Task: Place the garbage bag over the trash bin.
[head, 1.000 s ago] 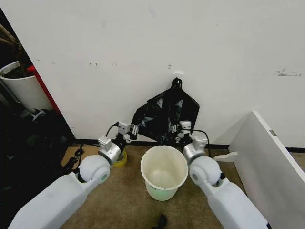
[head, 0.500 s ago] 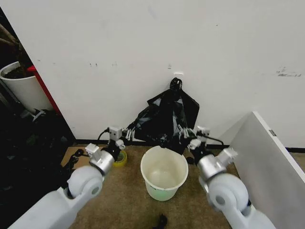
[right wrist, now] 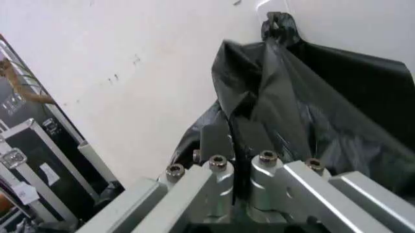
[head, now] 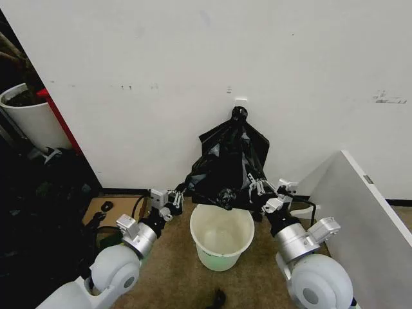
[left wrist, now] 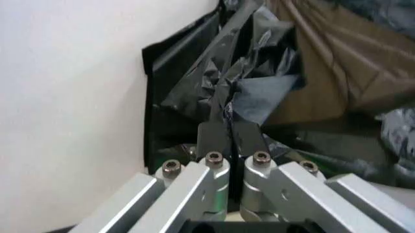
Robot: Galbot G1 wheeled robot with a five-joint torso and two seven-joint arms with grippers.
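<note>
The garbage bag, thin crinkled black plastic, is drawn out from a flat black bundle that hangs by its knot on a wall hook. It sags above the far rim of the trash bin, a small round white bucket on the brown floor. My left gripper is shut on the bag's left edge, beside the bin's far left rim. In the left wrist view its fingers pinch the black film. My right gripper is shut on the bag's right edge, with folds of it draped past its fingers.
The white wall stands right behind the bin. A white panel leans at the right. At the left stand a larger white plant pot and dark cases. A small black object lies on the floor in front of the bin.
Both grippers have drawn back from the wall and apart, pulling crinkled bag plastic out of the bundle and toward the bucket's far rim.
</note>
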